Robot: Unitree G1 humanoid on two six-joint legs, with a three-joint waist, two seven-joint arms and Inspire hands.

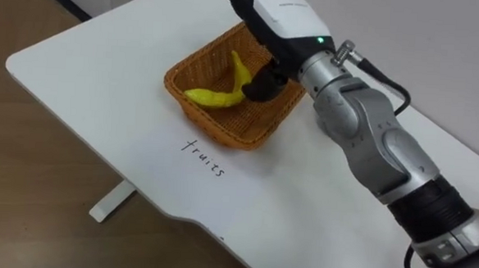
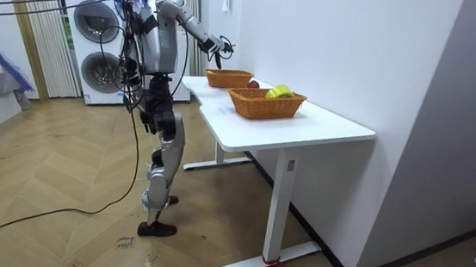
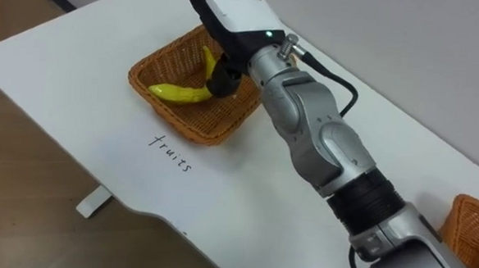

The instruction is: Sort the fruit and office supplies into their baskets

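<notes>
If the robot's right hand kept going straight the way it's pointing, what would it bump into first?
Likely the far rim of the fruit basket, or else the wall beyond. The right hand points across the basket, above the yellow item; depth is unclear.

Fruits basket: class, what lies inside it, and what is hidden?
A long yellow item lies inside the basket. The right hand reaches over it, covering part of it and the basket floor beneath.
</notes>
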